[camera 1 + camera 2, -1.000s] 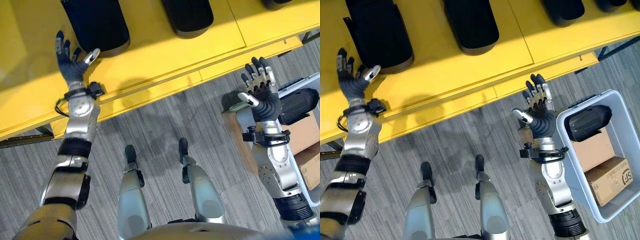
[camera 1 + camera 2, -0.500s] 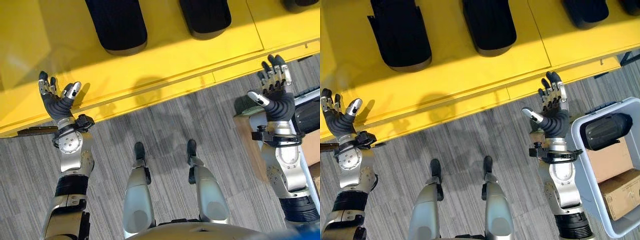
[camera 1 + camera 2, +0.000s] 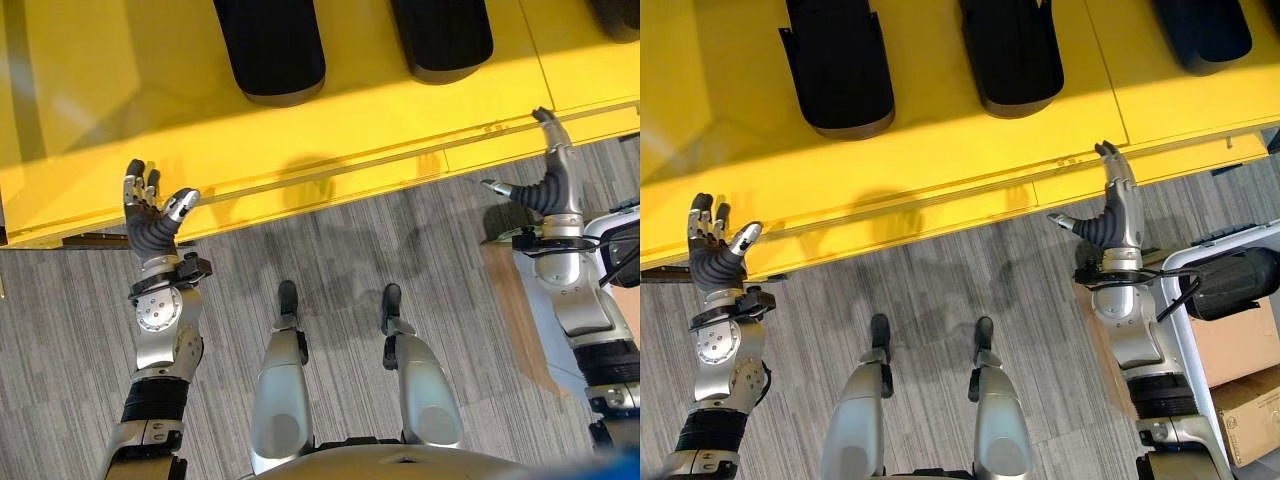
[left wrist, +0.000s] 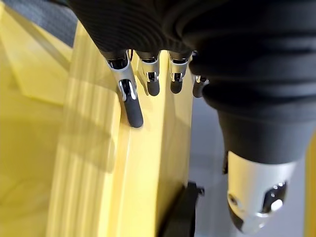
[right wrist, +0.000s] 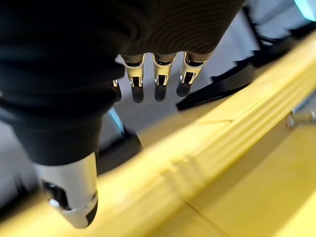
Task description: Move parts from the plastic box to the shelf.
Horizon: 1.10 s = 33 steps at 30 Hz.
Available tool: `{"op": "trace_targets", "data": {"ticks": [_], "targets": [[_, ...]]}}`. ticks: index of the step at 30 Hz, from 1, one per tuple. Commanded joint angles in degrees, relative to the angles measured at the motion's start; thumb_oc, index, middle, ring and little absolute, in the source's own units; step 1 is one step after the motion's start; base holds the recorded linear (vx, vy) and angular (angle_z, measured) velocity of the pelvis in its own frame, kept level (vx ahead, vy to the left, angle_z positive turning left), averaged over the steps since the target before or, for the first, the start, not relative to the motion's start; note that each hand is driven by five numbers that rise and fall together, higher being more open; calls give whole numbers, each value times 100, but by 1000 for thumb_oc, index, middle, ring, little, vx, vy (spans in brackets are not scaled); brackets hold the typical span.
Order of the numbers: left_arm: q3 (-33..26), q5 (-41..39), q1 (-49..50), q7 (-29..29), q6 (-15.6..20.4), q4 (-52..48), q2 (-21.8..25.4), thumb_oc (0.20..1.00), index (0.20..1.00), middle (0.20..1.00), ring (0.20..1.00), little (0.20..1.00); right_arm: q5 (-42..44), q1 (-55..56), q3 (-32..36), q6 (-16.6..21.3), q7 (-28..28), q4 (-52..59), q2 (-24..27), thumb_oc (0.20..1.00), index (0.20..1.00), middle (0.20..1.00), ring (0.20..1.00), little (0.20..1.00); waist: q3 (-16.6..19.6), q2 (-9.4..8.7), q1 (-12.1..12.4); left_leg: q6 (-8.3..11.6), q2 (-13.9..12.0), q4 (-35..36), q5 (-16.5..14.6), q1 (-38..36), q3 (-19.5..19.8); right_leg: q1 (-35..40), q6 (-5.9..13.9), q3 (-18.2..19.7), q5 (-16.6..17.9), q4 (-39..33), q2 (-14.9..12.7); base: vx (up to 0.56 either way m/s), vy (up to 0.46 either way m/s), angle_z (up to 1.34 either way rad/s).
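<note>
A yellow shelf (image 3: 400,110) runs across the top of the view and carries black parts (image 3: 838,65) (image 3: 1010,50) (image 3: 1200,30). A pale plastic box (image 3: 1173,275) stands on the floor at the right and holds one black part (image 3: 1232,283). My left hand (image 3: 150,215) is open and empty, raised just in front of the shelf's front edge. Its fingers (image 4: 133,98) point forward, above that edge. My right hand (image 3: 1115,210) is open, empty and turned edge-on near the shelf's front edge, left of the box. The right fingers (image 5: 155,79) are straight.
Cardboard boxes (image 3: 1235,345) lie in the plastic box below the black part. Grey striped floor (image 3: 330,240) spreads in front of the shelf, between the two arms. A dark shelf support (image 3: 85,240) shows under the shelf's left end.
The whole view has shifted. My left hand has drawn back from over the shelf, beside a black part, to in front of its edge. My right hand has turned from palm-facing to edge-on.
</note>
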<state>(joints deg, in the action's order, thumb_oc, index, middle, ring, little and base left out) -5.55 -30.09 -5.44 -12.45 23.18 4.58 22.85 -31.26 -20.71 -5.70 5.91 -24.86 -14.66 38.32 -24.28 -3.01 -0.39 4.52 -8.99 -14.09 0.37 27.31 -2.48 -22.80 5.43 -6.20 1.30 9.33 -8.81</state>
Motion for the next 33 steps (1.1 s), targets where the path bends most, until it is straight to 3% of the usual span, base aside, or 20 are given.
{"op": "trace_targets", "data": {"ticks": [1,16,33], "targets": [[-191,141,91,103,326,-421,111,1000,1000,1000,1000,1000,-682,-275,-36,-240,-372,38,214,1000,1000,1000,1000,1000,83,-73,-3,209,-433,-632,-513,221,147,417,267,-118,-237,193,-541,0,0,0],[-151,355,111,123,398,-674,155,1000,1000,1000,1000,1000,-1143,-951,-511,-603,-443,-970,415,1000,1000,1000,1000,1000,-10,-16,124,207,-404,-666,-508,230,176,404,253,-115,-237,248,-552,-1,0,0],[-50,380,178,236,350,-748,208,1000,1000,1000,1000,1000,-1506,-1474,-586,-700,-474,-800,791,1000,1000,1000,1000,1000,-43,-27,178,192,-397,-728,-510,267,214,329,227,-80,-273,374,-525,-1,0,0]]}}
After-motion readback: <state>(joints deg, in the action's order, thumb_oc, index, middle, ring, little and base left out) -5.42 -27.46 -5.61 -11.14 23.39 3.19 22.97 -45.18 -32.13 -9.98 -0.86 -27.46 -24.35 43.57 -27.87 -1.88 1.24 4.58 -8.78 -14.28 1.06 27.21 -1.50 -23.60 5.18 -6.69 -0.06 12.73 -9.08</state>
